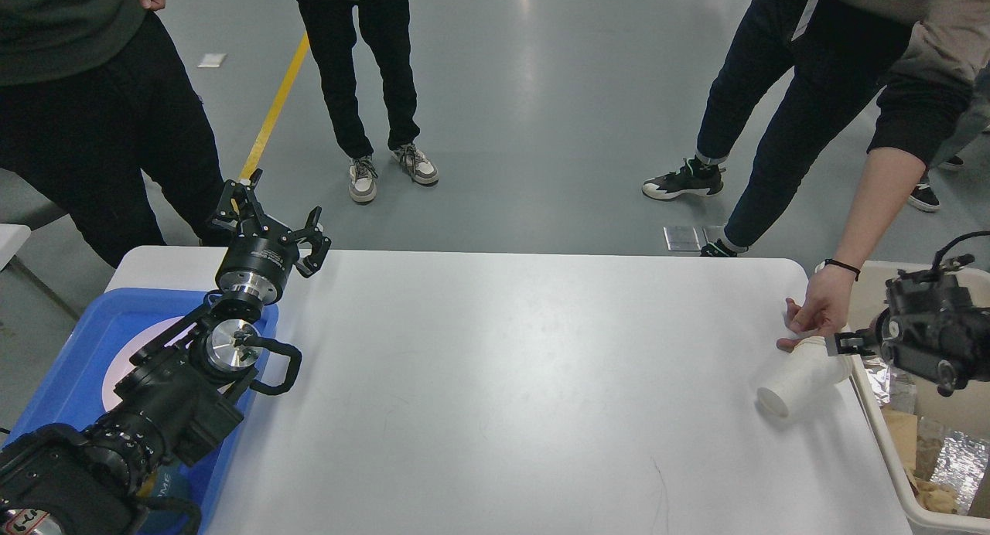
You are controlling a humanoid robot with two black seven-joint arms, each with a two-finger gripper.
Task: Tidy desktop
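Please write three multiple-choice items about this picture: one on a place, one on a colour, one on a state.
1. Where does the white paper cup lie?
A. In the blue plastic tray
B. On the white desktop, near its right edge
C. On the floor

2. What colour is the tray under the left arm?
A. Blue
B. Green
C. Red

3. How is the left hand?
A. Shut on the cup
B. Open, holding nothing
C. Out of view

Answers: 1 B, the cup lies on its side on the desktop; 2 A, its rim is blue; 3 B, the fingers are spread apart.
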